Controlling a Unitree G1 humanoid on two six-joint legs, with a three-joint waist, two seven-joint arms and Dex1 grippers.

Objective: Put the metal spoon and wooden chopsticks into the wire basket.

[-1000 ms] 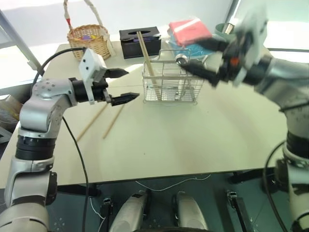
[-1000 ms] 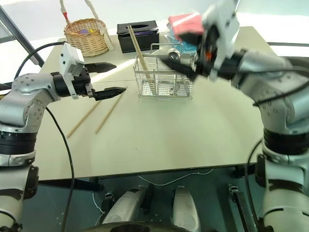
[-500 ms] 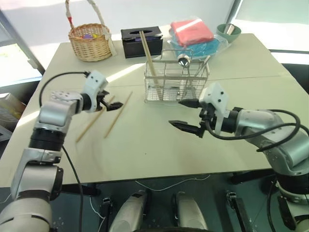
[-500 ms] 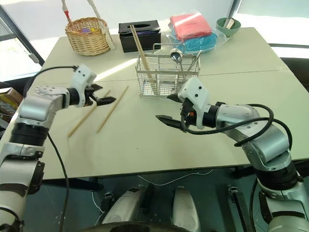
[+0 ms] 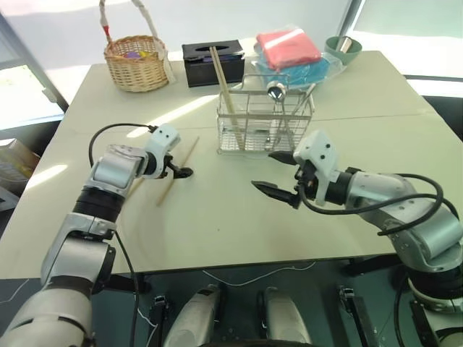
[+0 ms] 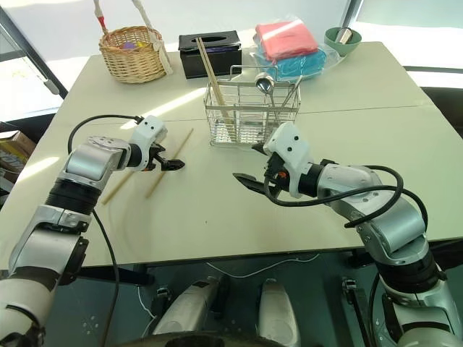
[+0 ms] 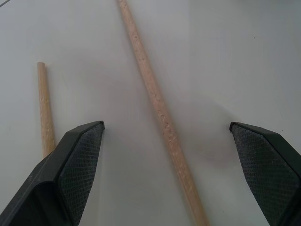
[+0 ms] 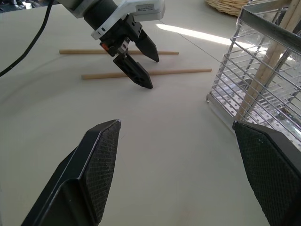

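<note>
While the metal spoon (image 5: 274,90) already stood in the wire basket (image 5: 264,123), bowl up above the rim, and a pair of wooden sticks leaned in the basket's left end, two wooden chopsticks (image 5: 178,171) lay flat on the desk (image 5: 239,210), well to the left of the basket. The left claw (image 5: 181,169) was down at the desk over the chopstick nearer the basket, its fingers spread wide and empty; seen from the left wrist, that stick ran between the two pads, and the other lay just outside one of them. The right claw (image 5: 281,175) hung in front of the basket, nearer the robot, fingers also wide apart and holding nothing. By this showing the spoon's part of the job looked finished, and what remained was the pair on the desk: closing on a stick, lifting it and dropping it in the basket, probably one stick at a time, since the two lay apart.
</note>
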